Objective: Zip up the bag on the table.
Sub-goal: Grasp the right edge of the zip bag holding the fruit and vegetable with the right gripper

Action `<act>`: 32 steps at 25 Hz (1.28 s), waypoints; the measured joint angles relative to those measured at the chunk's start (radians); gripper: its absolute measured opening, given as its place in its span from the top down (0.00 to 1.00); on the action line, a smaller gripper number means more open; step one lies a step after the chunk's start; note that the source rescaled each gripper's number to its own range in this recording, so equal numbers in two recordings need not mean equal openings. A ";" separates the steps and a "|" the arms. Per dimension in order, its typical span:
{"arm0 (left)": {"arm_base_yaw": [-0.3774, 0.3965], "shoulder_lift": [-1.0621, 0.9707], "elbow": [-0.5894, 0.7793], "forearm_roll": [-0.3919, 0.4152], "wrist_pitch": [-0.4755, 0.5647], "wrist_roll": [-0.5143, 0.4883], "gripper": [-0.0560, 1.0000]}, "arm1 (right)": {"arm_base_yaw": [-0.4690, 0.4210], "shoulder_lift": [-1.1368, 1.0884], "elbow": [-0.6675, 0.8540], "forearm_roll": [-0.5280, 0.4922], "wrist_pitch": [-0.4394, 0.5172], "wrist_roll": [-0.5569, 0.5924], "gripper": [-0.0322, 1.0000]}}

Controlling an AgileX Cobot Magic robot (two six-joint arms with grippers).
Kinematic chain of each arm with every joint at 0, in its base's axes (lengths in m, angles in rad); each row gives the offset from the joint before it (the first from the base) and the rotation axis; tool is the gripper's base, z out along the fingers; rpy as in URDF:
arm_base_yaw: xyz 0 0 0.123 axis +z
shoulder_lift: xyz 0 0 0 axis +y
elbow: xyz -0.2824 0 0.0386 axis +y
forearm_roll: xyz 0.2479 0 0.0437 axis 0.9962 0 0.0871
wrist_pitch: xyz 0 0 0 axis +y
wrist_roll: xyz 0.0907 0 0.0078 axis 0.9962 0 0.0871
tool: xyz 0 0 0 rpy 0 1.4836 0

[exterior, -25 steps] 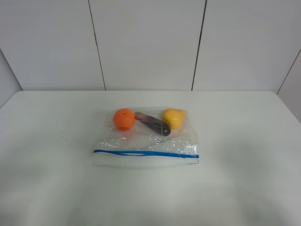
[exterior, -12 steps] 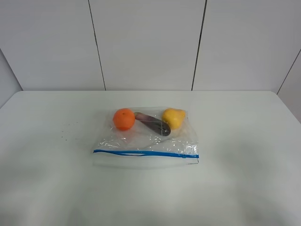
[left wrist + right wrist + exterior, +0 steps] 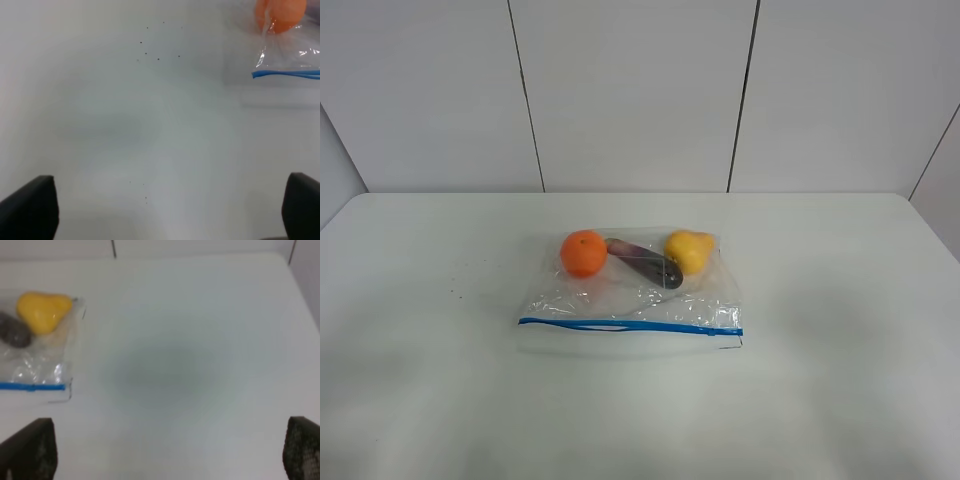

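White wall panels (image 3: 620, 90) with dark seams stand behind the table (image 3: 410, 390), whose plain white top fills the lower half of the high view. The bag (image 3: 620, 300) lies flat near the middle of that view, a little left of centre. Its blue zipper strip (image 3: 650, 326) runs along the lower edge, from left to right. Through the clear crinkled plastic I see an orange fruit (image 3: 584, 253) at the upper left of the bag, a yellow one (image 3: 688, 250) at the upper right, and a dark purple piece (image 3: 645, 263) slanting between them. Whether the strip is sealed along its whole run I cannot tell. My left gripper (image 3: 165, 207) has its fingers spread wide and holds nothing; its camera catches the orange fruit and one end of the blue strip. My right gripper (image 3: 165, 450) is equally spread and empty, well apart from the bag, with the yellow fruit and the strip's other end in its view. Neither gripper shows in the high view.
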 joint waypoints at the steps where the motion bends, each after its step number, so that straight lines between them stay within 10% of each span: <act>1: 0.000 0.000 0.000 0.000 0.000 0.000 0.00 | 0.010 0.051 -0.015 0.018 -0.009 0.000 0.00; 13: 0.000 0.000 0.000 0.000 0.000 0.000 0.00 | 0.143 0.714 -0.161 0.240 -0.144 -0.144 0.00; 22: 0.000 0.000 0.000 0.000 0.000 0.000 0.00 | 0.117 1.164 -0.166 0.628 -0.301 -0.555 0.00; 32: 0.000 0.000 0.000 0.000 0.000 0.000 0.00 | -0.098 1.552 -0.175 1.081 -0.149 -1.169 0.00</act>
